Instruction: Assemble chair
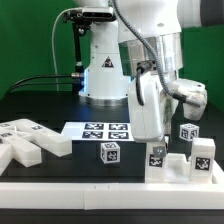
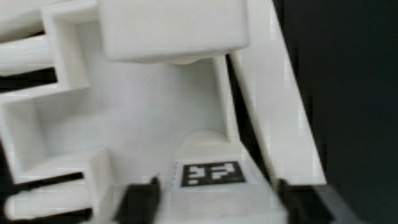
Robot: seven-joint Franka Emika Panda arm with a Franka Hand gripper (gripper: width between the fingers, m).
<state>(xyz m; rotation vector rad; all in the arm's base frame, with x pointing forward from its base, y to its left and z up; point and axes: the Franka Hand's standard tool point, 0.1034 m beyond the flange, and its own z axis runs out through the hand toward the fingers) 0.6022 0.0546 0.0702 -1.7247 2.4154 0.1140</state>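
My gripper [image 1: 153,140] is low over the partly built white chair [image 1: 168,166] at the exterior view's right. In the wrist view, a white chair post with a black-and-white tag [image 2: 210,174] fills the gap between the two dark fingertips [image 2: 150,201], and my gripper [image 2: 222,203] is opening around it. More of the chair, a slab and bars [image 2: 107,100], lies beyond the post. Loose white chair parts [image 1: 28,142] lie in a heap at the exterior view's left.
The marker board [image 1: 105,129] lies mid-table before the robot base. A small tagged cube [image 1: 109,151] stands in front of it. Two tagged white posts [image 1: 189,131] [image 1: 203,155] stand at the far right. A low white wall [image 1: 110,188] runs along the front.
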